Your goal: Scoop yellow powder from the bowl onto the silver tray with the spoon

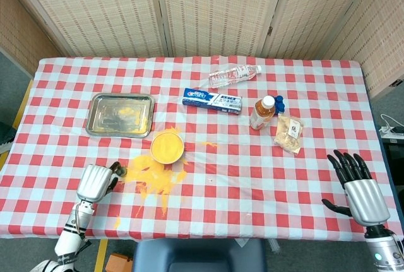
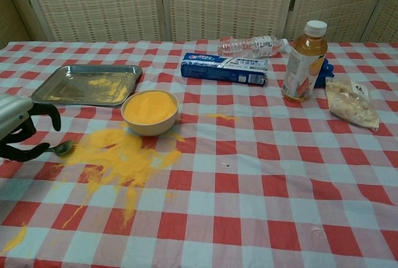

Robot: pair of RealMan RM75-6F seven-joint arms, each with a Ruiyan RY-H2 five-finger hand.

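Step in hand: pickup of the spoon (image 2: 62, 148). My left hand (image 2: 18, 132) sits at the left edge of the chest view, fingers curled down over the spoon's handle; only the spoon's bowl shows past them, and I cannot tell whether the handle is actually gripped. My right hand (image 1: 358, 187), lower right of the head view, is spread and holds nothing. The bowl (image 2: 149, 112), full of yellow powder, stands centre-left, just below the tray (image 2: 87, 85), which already carries a thin dusting. Spilled powder (image 2: 121, 156) covers the cloth between spoon and bowl. Next, I judge: secure the handle, lift level, swing toward the bowl.
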